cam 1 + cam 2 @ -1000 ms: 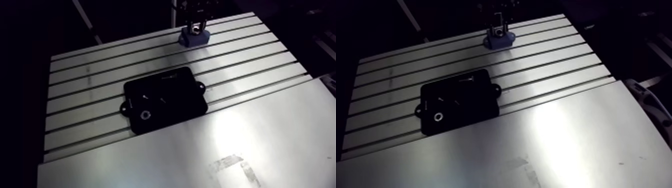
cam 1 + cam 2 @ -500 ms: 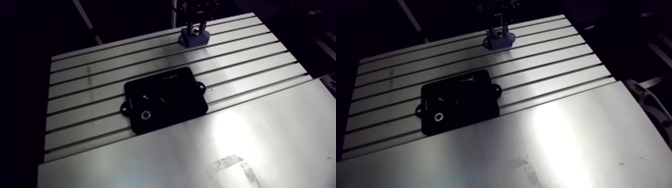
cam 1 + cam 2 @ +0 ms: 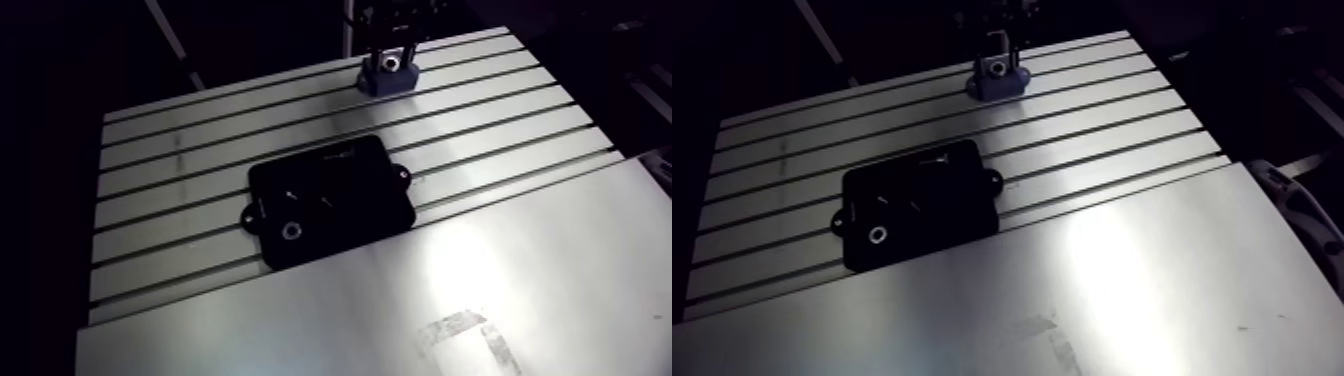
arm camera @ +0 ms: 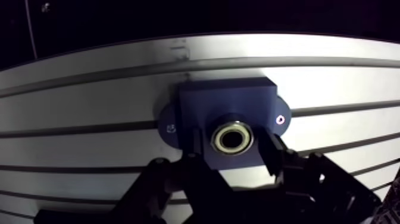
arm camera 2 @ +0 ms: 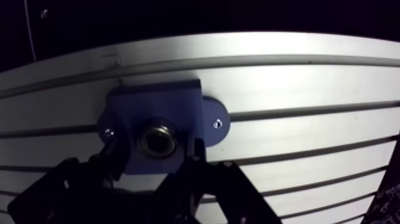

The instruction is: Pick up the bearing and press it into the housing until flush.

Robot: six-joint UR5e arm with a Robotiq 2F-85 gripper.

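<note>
Tiny pale mark [image 4: 171, 127] on the blue housing [image 4: 226, 98], too small to read. Same as just before: still parked at the slotted table's [image 4: 89, 107] far edge. Wrist view only: bearing [image 4: 233, 138] sitting in the bore, gripper [image 4: 233, 154] fingers spread either side, not clamping. Arm view only: black plate [image 3: 330, 200] mid-table.

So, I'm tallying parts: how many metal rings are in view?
2. One ring sits in the blue housing, between the pincer's fingers; the other ring lies on the black plate, near its camera-side corner. More may hide in the dark.
</note>
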